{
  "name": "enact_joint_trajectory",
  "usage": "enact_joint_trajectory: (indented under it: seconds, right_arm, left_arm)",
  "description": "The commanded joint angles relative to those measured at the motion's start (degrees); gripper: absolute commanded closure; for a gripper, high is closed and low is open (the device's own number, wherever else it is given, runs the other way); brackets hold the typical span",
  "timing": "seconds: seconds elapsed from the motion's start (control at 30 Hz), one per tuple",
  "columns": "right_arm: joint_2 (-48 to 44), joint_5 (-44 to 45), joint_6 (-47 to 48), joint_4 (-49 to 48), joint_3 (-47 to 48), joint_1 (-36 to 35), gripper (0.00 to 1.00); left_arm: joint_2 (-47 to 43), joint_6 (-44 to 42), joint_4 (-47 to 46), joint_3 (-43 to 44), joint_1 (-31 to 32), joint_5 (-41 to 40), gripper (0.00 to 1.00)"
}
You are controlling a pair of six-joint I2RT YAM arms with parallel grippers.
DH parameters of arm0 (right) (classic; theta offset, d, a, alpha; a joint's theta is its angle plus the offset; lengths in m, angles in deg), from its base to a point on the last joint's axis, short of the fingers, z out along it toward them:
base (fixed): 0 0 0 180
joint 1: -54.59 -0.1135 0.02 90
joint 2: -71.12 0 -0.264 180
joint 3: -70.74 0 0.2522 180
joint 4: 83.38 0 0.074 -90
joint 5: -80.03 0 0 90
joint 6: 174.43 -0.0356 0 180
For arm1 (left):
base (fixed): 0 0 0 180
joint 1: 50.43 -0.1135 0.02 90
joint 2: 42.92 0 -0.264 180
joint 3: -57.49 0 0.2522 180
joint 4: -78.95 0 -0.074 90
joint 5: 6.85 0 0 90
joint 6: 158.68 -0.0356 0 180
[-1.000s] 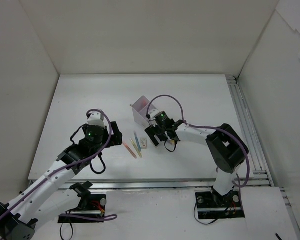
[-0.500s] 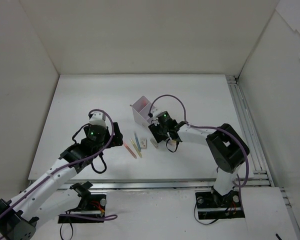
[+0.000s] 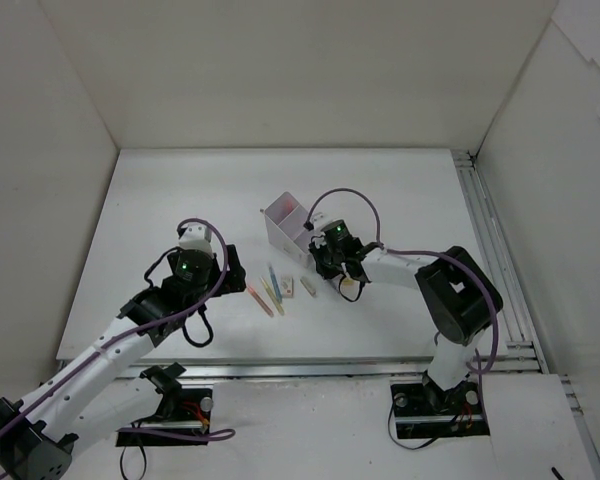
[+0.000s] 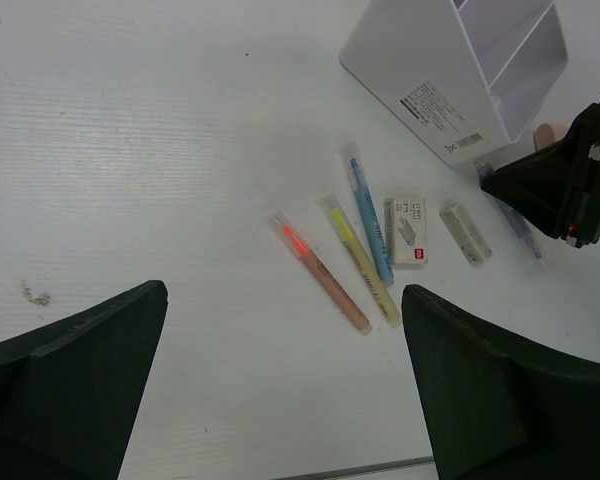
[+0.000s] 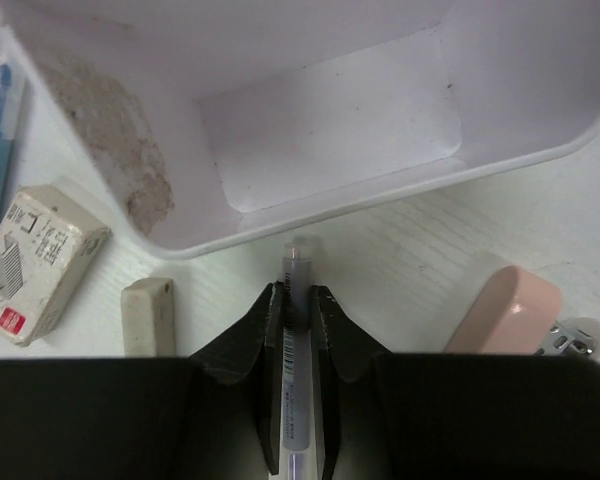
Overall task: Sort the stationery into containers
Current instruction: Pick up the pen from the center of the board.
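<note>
Step in hand: pick-up of one pen by the right arm.

Observed: the right gripper (image 5: pixel 293 300) is clamped on a thin pale pen (image 5: pixel 296 262), jaws pinching the barrel just behind its far end. The pen runs lengthwise between the fingers, on or barely above the table (image 5: pixel 410 260) (which of the two cannot be told). Its tip points at the near wall of the translucent box (image 5: pixel 380 188) and almost touches it. The left gripper (image 3: pixel 230 268) stands wide open and holds nothing, hovering near the row of pink pen (image 4: pixel 320 272), yellow pen (image 4: pixel 360 262) and blue pen (image 4: pixel 367 220).

Neighbours of the held pen: the tan eraser (image 5: pixel 147 315) just beside it on one side, the pink item with a shiny tip on the other, the labelled white eraser (image 5: pixel 35 260) farther off. None touches the fingers.

Judgement on doing it well:
- Lift straight up first. The tip sits so close to the wall that any forward motion would likely shove the box.
- The grip is near one end, so the long tail may droop or swing. Slow wrist motion is advisable.
- Once above the rim, carry over one compartment, tilt the tip downward and release low so the pen does not bounce out.
- Use that compartment for pens and the other for erasers (presumed sorting rule).
- The left arm had best stay away from the box until the right is clear.
</note>
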Motion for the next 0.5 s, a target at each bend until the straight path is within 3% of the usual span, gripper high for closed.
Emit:
enact_joint_trajectory:
  seconds: [0.0, 0.27, 0.37, 0.47]
  right_arm:
    - [-3.72, -4.63, -0.59, 4.01, -1.84, -0.4, 1.0]
    - [-14.79, -8.85, 5.46, 4.71, -2.28, -3.47, 1.0]
    - [-18.4, -11.14, 7.4, 0.6, -2.19, -3.74, 1.0]
    - [-20.25, -12.1, 9.42, -10.81, -3.07, -3.56, 1.0]
  left_arm:
    - [-0.8, -0.46, -0.82, 2.98, -0.26, -0.46, 0.0]
    - [-1.07, -0.54, -1.08, 2.45, -0.26, -1.16, 0.0]
    - [-1.94, -0.46, -1.17, 2.01, -0.26, -2.04, 0.0]
    - [-3.43, -0.28, -2.31, 1.14, -0.26, -2.48, 0.0]
